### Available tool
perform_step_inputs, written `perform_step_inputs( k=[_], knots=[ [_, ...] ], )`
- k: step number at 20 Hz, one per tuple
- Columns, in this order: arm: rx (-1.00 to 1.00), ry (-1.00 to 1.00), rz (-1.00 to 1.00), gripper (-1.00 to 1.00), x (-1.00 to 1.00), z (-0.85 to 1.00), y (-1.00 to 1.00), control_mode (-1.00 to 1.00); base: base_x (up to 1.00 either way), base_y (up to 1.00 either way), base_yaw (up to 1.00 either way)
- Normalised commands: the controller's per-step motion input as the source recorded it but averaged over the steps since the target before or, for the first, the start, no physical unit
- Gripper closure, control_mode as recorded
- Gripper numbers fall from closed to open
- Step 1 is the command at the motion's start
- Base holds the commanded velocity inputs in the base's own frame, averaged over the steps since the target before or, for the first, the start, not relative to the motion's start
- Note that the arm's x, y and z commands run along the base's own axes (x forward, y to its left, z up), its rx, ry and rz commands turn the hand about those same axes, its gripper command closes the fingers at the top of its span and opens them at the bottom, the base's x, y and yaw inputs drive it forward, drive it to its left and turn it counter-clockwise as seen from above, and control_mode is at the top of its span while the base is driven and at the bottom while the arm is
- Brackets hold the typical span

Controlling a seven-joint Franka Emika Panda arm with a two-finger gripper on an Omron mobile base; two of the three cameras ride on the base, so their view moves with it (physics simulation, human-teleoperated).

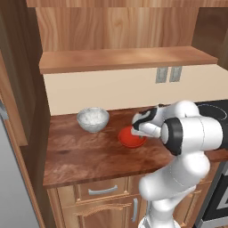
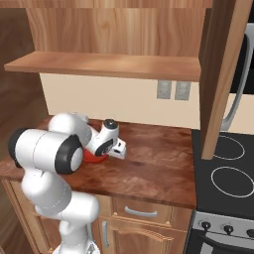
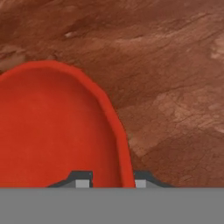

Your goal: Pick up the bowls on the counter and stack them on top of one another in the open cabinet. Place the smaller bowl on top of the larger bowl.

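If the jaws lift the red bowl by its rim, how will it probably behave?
The red bowl looks glossy, so its rim may slip between the jaws. It is shallow and held at one edge only, so it will probably tilt. It seems rigid, unlikely to bend.

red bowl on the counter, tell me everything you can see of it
The shallow, glossy red round bowl sits upright on the dark reddish-brown wood-grain counter, to the right of the mottled grey-white bowl and apart from it. It looks smooth, plain and empty. The gripper straddles its rim, one fingertip inside, one outside; contact is unclear.
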Motion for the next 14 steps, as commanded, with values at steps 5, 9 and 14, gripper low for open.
perform_step_inputs(
  k=[5,9,14],
  knots=[
    [0.03,0.00,-0.04,1.00,0.00,0.57,0.02,-1.00,0.00,0.00,0.00],
    [0.06,0.00,-0.03,1.00,-0.05,0.63,0.00,-1.00,0.00,0.00,0.00],
    [0.10,0.00,-0.03,1.00,-0.11,0.66,0.00,-1.00,0.00,0.00,0.00]
  ],
)
